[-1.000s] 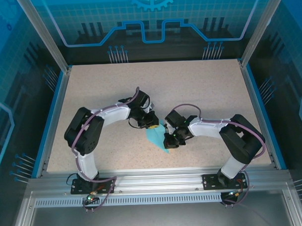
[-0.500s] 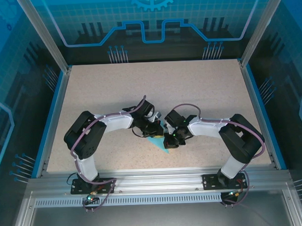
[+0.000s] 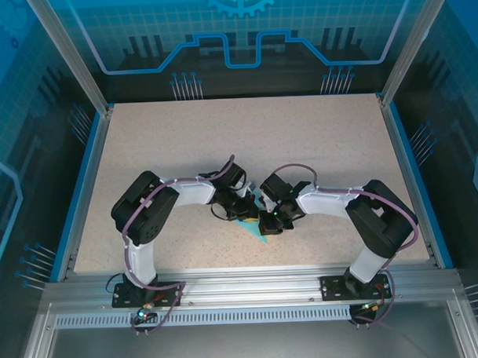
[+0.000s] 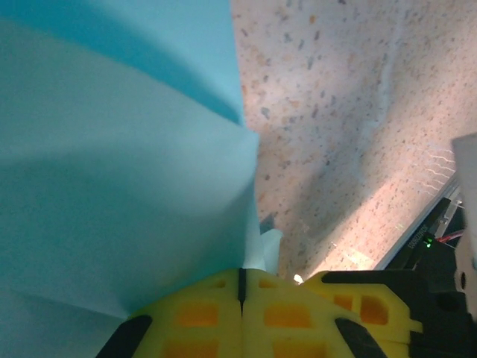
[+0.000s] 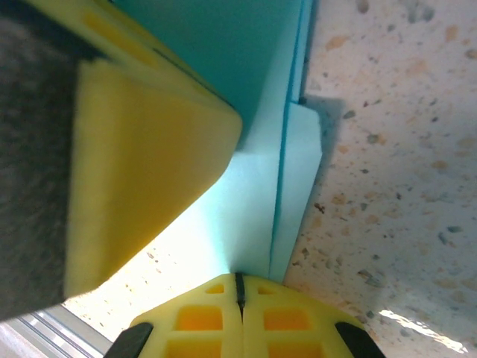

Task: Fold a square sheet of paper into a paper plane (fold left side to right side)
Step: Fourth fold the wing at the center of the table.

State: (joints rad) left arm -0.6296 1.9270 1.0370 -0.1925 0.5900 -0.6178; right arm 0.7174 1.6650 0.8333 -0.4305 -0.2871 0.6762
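Crowding cyan paper [image 4: 112, 186], L gripper [image 4: 241, 280], R gripper [image 5: 238, 283], both closed, speckled table [image 3: 301, 145]

both claws [image 3: 242, 211] [image 3: 269, 223] crowd centre, far tabletop [image 3: 245, 132] open

Thin, light-blue paper sheet [image 4: 112, 186], matt and smooth, shows soft creases and layered folded edges against a matt, beige, dark-speckled tabletop [image 4: 358, 112] with a stone-like grain. The left gripper's [image 4: 240, 274] moulded yellow plastic fingers [image 4: 201, 313] look dull and waffle-recessed. White arm shells [image 3: 188, 190] shine as glossy plastic; the brushed aluminium frame rail [image 3: 250, 282] has a satin sheen. Translucent blue enclosure panels [image 3: 32, 115] gleam.
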